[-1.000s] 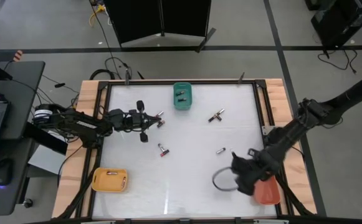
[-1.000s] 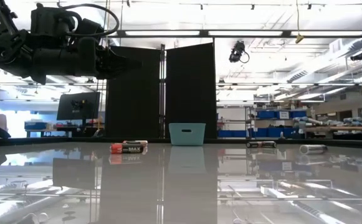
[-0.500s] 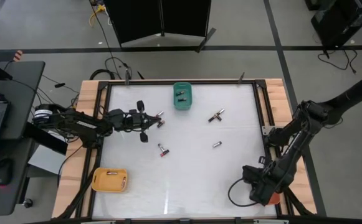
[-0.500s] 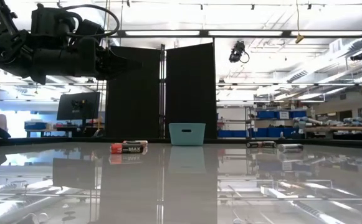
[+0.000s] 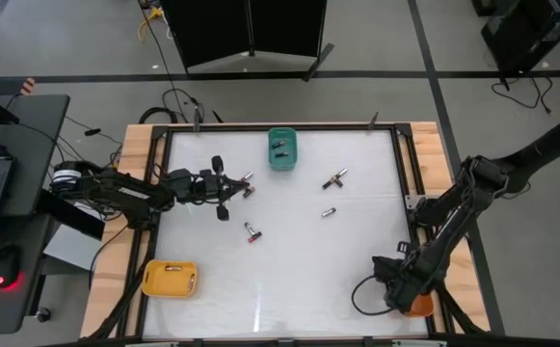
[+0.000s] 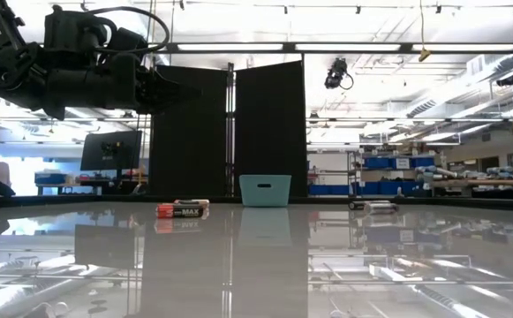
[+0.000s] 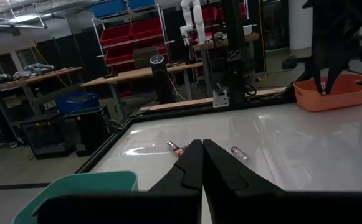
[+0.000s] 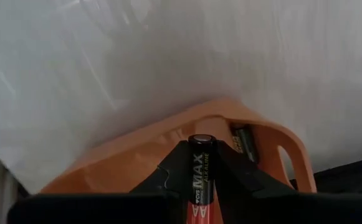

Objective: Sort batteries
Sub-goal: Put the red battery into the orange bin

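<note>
Right gripper (image 8: 200, 163) over orange tray (image 8: 168, 146)
Grasping a red MAX battery (image 8: 200, 168); left gripper (image 7: 202, 163) clenched, empty, far-left.

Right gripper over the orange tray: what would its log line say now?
right gripper: holding AA battery | over orange tray | left gripper: shut, idle

A robotics lab or workshop: shelves of red bins (image 7: 128, 34) and blue bins (image 6: 388, 162), workbenches (image 7: 137, 74), ceiling strip lights (image 6: 238, 47), a laptop desk (image 5: 0, 183).
</note>
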Robot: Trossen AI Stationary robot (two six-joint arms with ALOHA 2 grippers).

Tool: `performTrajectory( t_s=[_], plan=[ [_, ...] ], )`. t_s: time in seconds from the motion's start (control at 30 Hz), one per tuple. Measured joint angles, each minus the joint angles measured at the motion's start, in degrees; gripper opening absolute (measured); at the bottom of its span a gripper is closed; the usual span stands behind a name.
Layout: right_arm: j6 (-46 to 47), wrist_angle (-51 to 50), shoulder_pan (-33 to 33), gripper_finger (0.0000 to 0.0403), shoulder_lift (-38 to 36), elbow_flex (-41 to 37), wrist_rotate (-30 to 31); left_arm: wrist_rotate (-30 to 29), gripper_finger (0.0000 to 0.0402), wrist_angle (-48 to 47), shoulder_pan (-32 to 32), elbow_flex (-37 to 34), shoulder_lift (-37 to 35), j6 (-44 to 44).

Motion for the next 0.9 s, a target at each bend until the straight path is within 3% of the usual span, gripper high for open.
performTrajectory(
  t_s=[0.5, 0.9],
  plan=[
    [-3.9, 3.2, 0.0, 0.0076, 0.0, -6.0, -1.3, 0.0, 0.0012, -0.3, 0.0, 0.0, 0.0, -0.2],
    [-3.0, 3.7, 0.0, 0.0099, 0.0, -6.3, -1.3, 0.0, 0.0012, -0.3, 0.0, 0.0, 0.0, -0.4]
  ],
)
